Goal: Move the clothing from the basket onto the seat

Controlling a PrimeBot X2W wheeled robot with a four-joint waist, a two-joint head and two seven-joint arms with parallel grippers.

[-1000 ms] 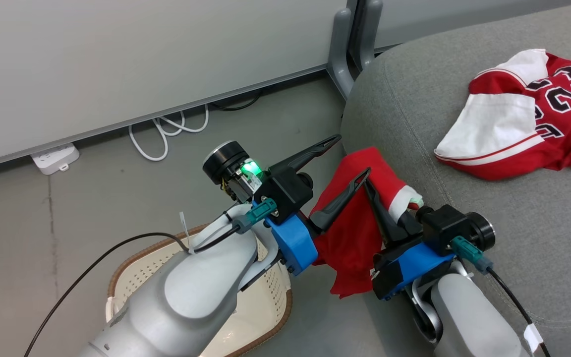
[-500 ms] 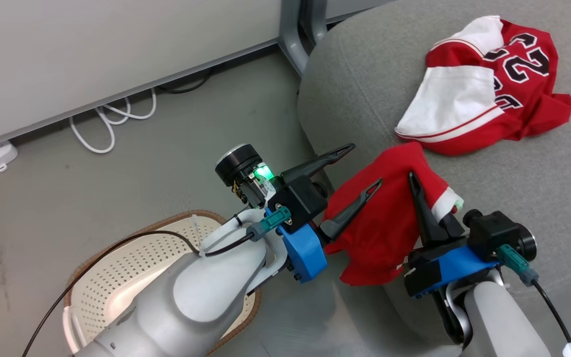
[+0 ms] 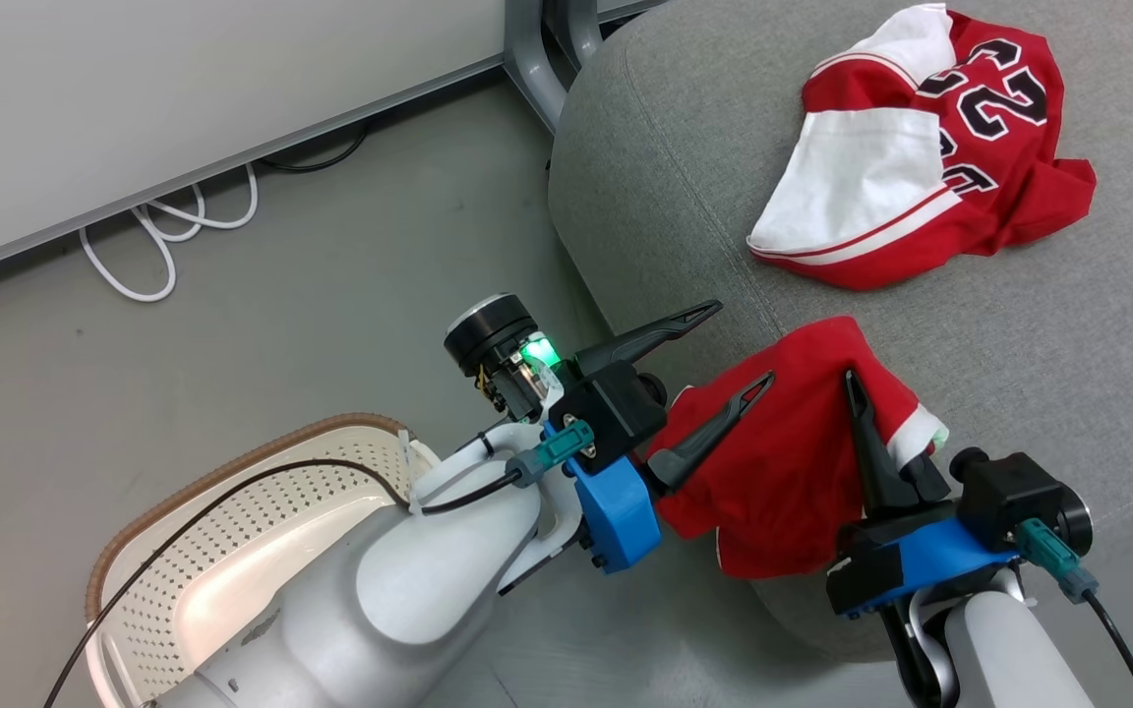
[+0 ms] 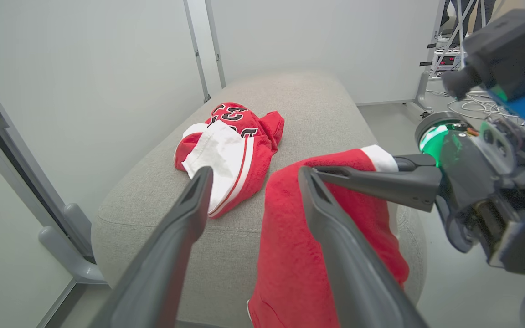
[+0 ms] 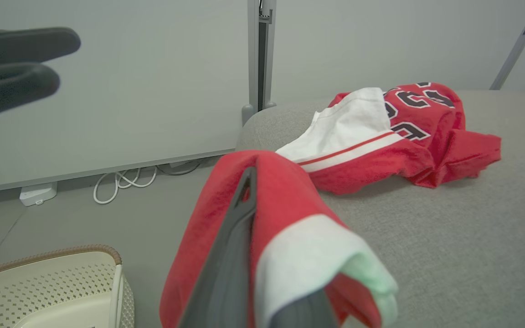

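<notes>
clamping red garment in right jaws, left jaws wide

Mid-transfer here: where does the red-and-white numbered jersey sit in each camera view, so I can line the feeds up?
Head view: the red-and-white numbered fabric jersey lies upper right, on the grey upholstered seat.
Left wrist view: centre-left, on the seat.
Right wrist view: upper right.
Shared landmark: the plain red cloth garment with a white cuff, lower than the jersey in every view.
</notes>
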